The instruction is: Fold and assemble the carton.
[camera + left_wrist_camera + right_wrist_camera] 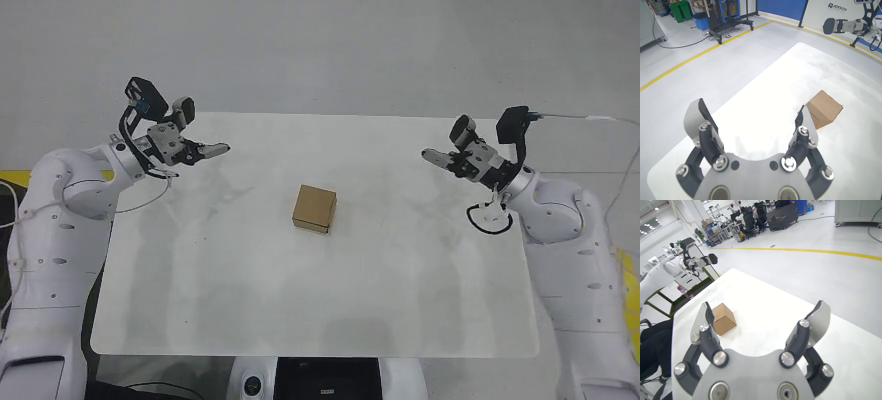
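A small brown carton (314,208) stands closed as a box near the middle of the white table (400,300). It also appears in the left wrist view as the carton (824,108) and in the right wrist view as the carton (724,318). My left gripper (216,150) hovers over the table's far left corner, open and holding nothing, well apart from the carton. My right gripper (432,156) hangs over the far right part of the table, also open with nothing between its fingers. From their own wrists, the left gripper (751,111) and the right gripper (762,308) both show spread jaws.
The table's rounded edges fall off to grey floor on all sides. Across the table, the right arm's gripper (831,26) appears in the left wrist view and the left arm's gripper (712,259) in the right wrist view.
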